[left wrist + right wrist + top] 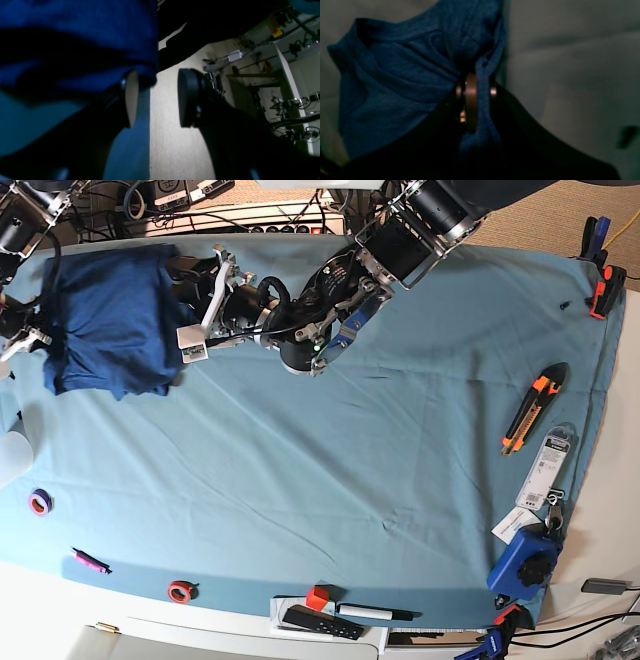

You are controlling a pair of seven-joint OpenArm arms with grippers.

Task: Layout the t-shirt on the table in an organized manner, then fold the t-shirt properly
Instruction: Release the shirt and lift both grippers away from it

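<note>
You are working with a soft, limp navy-blue knit t-shirt [110,320], bunched at the far left corner of the teal-draped table [330,480]; take hems, not bulk. Your right gripper [475,100] is pinching a fabric edge tight. Your left gripper [156,96] is hanging open just beside the cloth, gripping nothing.

The table [330,470] is covered by a light teal cloth [400,410] with shallow creases, and its white front edge is exposed. The t-shirt [105,320] lies bunched at the far left corner. A utility knife [533,408] and a packaged item [545,470] lie near the right edge; a purple tape ring [40,501], pink marker [88,560], red tape ring [180,590] and black pen [375,612] lie along the front-left and front edges.
</note>
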